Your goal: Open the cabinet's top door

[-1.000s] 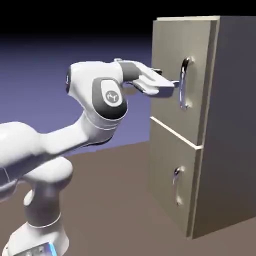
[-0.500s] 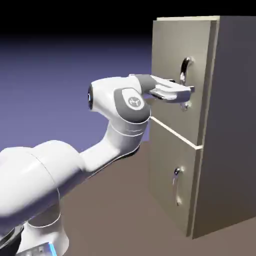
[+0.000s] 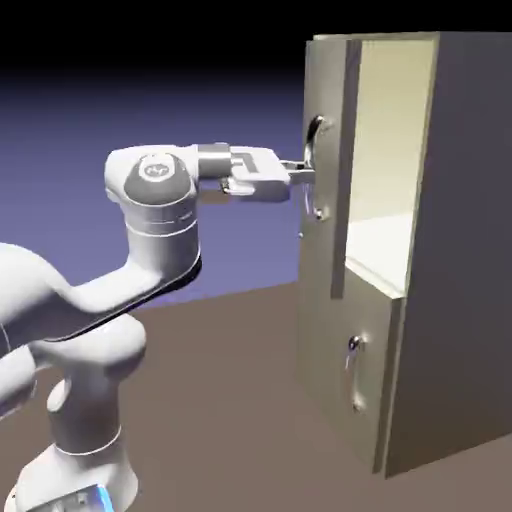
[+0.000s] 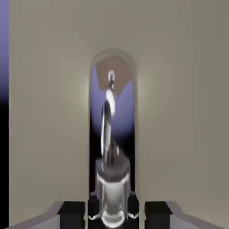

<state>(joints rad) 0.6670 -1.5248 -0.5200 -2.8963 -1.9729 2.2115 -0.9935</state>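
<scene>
The cabinet (image 3: 470, 250) stands at the exterior view's right. Its top door (image 3: 326, 262) is swung partly outward, and the pale cream interior (image 3: 385, 150) shows behind it. My gripper (image 3: 306, 177) reaches level from the left and is shut on the door's curved silver handle (image 3: 316, 165) near its middle. In the hand view the silver handle (image 4: 108, 134) runs up the middle of the beige door panel (image 4: 179, 112). Its lower end sits large in my gripper (image 4: 111, 215), between the dark fingertips (image 4: 74, 211).
Below the top door, the shorter lower door (image 3: 345, 330) with its small handle (image 3: 353, 372) stays closed. The brown floor (image 3: 230, 400) stretches between my arm's base (image 3: 80, 440) and the cabinet. Blue-violet backdrop shows at the hand view's left edge.
My gripper went in to the handle and closed on it. It then drew back to the left, and the top door swung out from closed, uncovering the cream interior.
</scene>
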